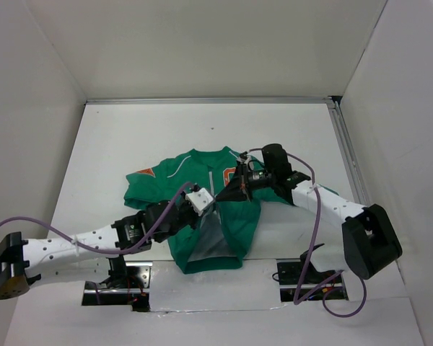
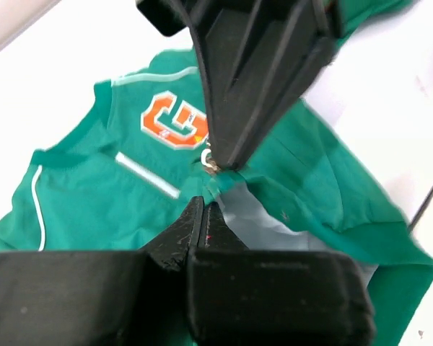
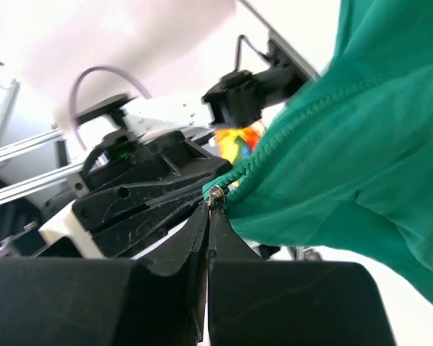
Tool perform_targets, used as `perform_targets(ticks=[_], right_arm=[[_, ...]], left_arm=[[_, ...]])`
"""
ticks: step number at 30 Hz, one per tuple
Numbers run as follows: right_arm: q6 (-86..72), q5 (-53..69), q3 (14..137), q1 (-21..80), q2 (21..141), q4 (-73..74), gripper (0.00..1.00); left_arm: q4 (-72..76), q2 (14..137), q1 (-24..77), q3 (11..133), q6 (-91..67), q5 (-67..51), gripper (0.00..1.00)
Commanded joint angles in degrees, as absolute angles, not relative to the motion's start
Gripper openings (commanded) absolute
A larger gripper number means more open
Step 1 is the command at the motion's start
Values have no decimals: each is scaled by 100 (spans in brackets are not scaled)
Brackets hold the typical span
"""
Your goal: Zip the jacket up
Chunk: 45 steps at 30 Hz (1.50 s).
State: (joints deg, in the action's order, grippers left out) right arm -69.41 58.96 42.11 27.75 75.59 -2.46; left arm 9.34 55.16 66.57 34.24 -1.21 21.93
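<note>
The green jacket (image 1: 169, 184) lies flat mid-table, its front partly open over grey lining (image 1: 209, 241). In the left wrist view the jacket (image 2: 79, 194) shows its orange G (image 2: 175, 119). My right gripper (image 1: 224, 196) reaches in from the right and is shut on the small metal zipper pull (image 3: 216, 194) at its tips (image 3: 209, 205), lifting the jacket (image 3: 346, 144) there. My left gripper (image 2: 203, 203) is shut, its tips pinching the jacket's front edge just below the pull (image 2: 211, 162). The two grippers nearly touch (image 1: 211, 207).
White walls enclose the table on three sides, with a metal rail (image 1: 343, 144) along the right. Purple cables (image 1: 314, 216) loop off both arms. The arm bases (image 1: 115, 288) sit at the near edge.
</note>
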Motion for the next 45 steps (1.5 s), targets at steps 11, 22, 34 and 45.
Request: perform_targets(ticks=[11, 22, 34, 45], right_arm=[[-7087, 5434, 4402, 2312, 7936, -672, 0], [-5671, 3703, 4992, 2206, 8052, 500, 0], [-4263, 2654, 4835, 3155, 7648, 494, 0], [-4263, 1837, 3894, 3893, 6180, -220, 0]], left_arm=[[1644, 4280, 6688, 2936, 193, 1108, 0], [1599, 4298, 6688, 2962, 263, 572, 0], [1776, 3603, 6688, 2812, 230, 570, 12], [-1202, 3726, 6688, 3779, -3513, 715, 85]])
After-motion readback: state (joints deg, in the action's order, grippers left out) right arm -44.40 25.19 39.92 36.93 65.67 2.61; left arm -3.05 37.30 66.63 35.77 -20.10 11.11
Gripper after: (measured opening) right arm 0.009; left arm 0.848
